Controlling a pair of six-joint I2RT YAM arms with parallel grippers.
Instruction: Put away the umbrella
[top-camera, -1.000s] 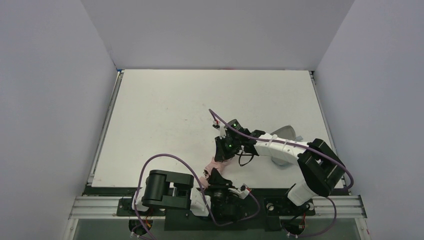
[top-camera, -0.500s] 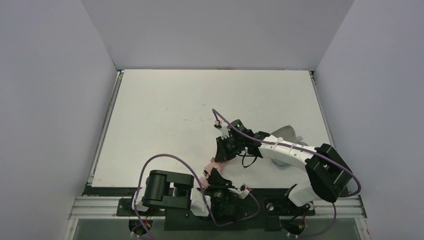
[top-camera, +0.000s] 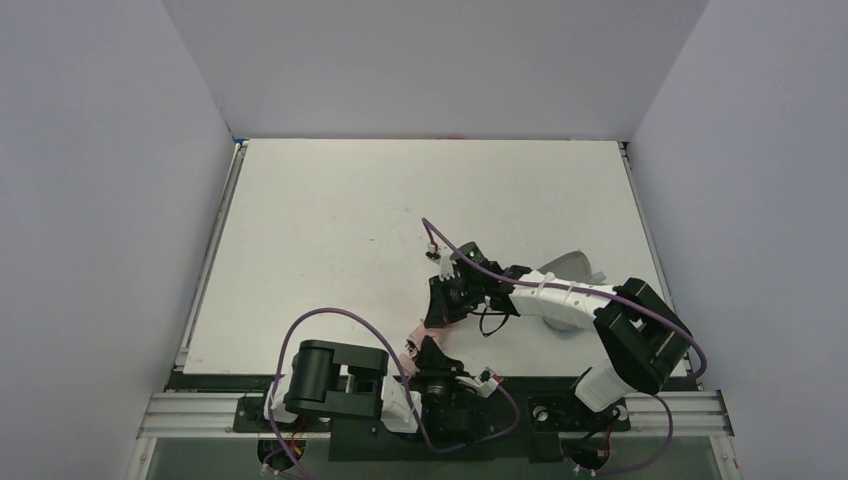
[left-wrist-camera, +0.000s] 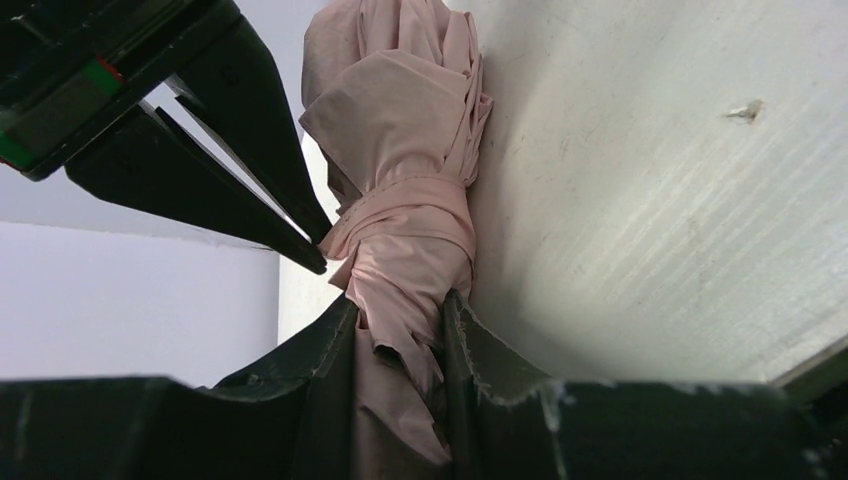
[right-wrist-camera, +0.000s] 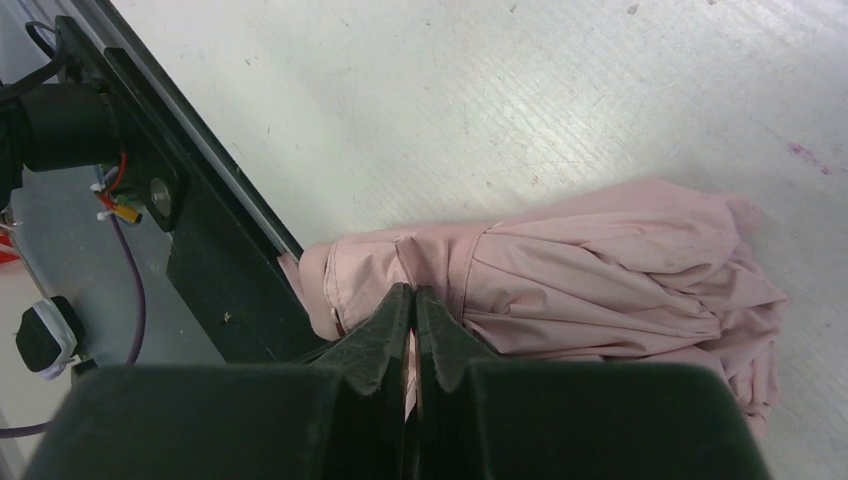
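Observation:
The umbrella (top-camera: 422, 328) is a furled pale pink bundle lying at the table's near edge, between the two arms. My left gripper (top-camera: 418, 347) is shut on its near end; the left wrist view shows pink fabric (left-wrist-camera: 400, 180) squeezed between the jaws of the left gripper (left-wrist-camera: 400, 305). My right gripper (top-camera: 437, 312) sits over the bundle's middle. In the right wrist view the right gripper (right-wrist-camera: 412, 292) is shut on a thin pink strip beside the wrap band of the umbrella (right-wrist-camera: 600, 265). The right gripper's black fingers (left-wrist-camera: 230, 150) show beside the fabric. The handle and shaft are hidden.
A pale oblong case (top-camera: 574, 263) lies at the right, partly hidden behind the right arm. The black rail (right-wrist-camera: 210, 260) at the table's front edge runs just beside the umbrella. Grey walls enclose the white table (top-camera: 330, 220) on three sides.
My right wrist swung a little right and then back left, staying at the umbrella. The left arm and the umbrella have hardly moved.

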